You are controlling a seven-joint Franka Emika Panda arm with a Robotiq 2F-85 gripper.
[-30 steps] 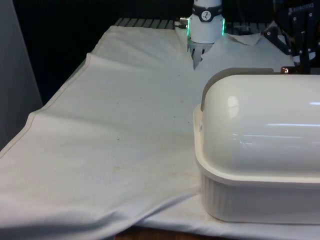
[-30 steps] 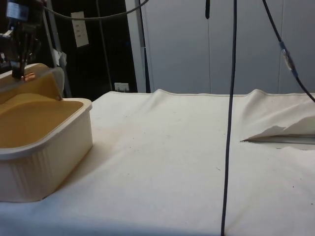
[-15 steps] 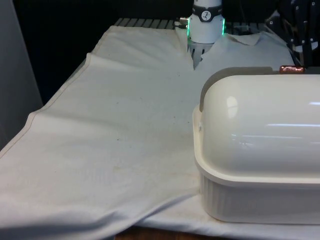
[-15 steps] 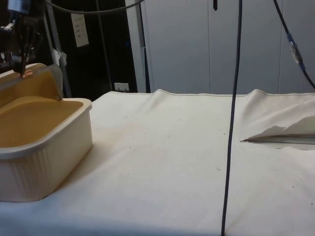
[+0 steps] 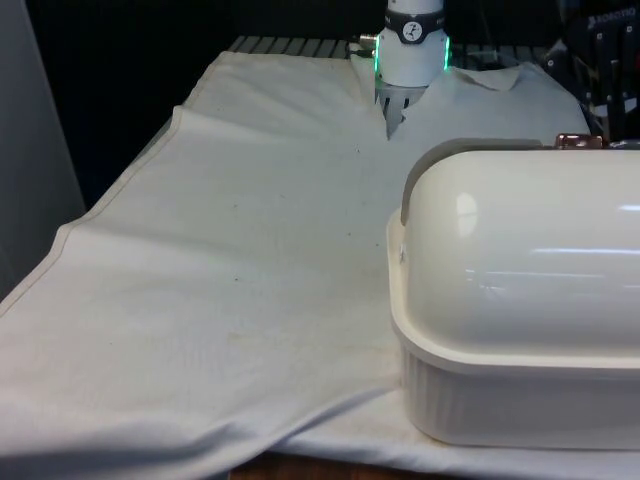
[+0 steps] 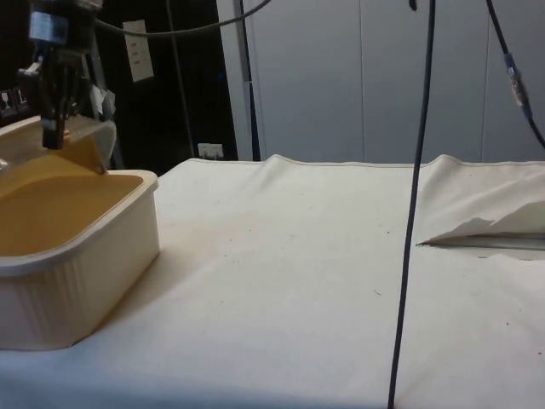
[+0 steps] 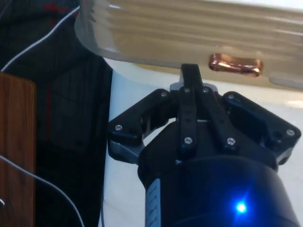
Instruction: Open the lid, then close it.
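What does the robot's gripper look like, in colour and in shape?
The gripper is black. Its two slim fingers lie close together, and angled black links with small silver screws spread out on both sides of them. Behind them sits a round black body. In the side view the gripper hangs under a dark wrist, from which a grey cable leads away.

The bread box [image 5: 520,400] is presenting as cream plastic, its base ribbed; its lid [image 5: 520,250] is showing smooth and glossy, catching highlights. The handle [image 7: 235,64] is gleaming like polished copper metal. The hand [image 7: 190,78] is looking like matt black plastic. The worktop's cloth [image 5: 230,260] is lying white, matt, creased and faintly stained.
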